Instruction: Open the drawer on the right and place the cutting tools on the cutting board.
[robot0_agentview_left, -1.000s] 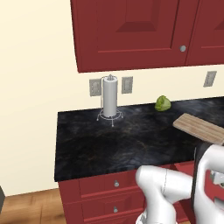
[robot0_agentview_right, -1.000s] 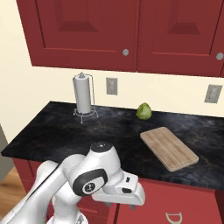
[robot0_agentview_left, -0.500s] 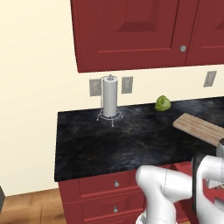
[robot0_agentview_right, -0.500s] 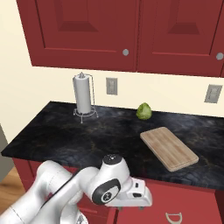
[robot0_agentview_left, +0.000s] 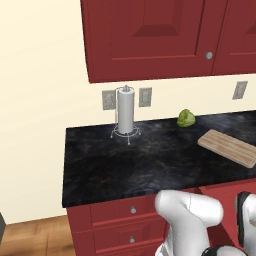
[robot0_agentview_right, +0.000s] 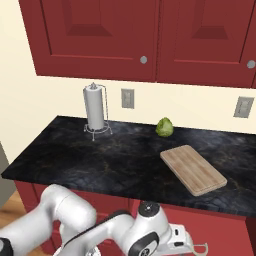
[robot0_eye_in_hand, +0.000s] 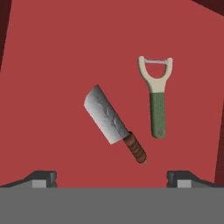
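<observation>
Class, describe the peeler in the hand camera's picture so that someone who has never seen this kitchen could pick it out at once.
Start with the red floor of the drawer, seen from above between the open gripper fingertips. Two tools lie on it, apart from each other: a cleaver and the peeler. The peeler has a green handle and a pale forked head, while the cleaver has a broad grey blade and brown handle.
</observation>
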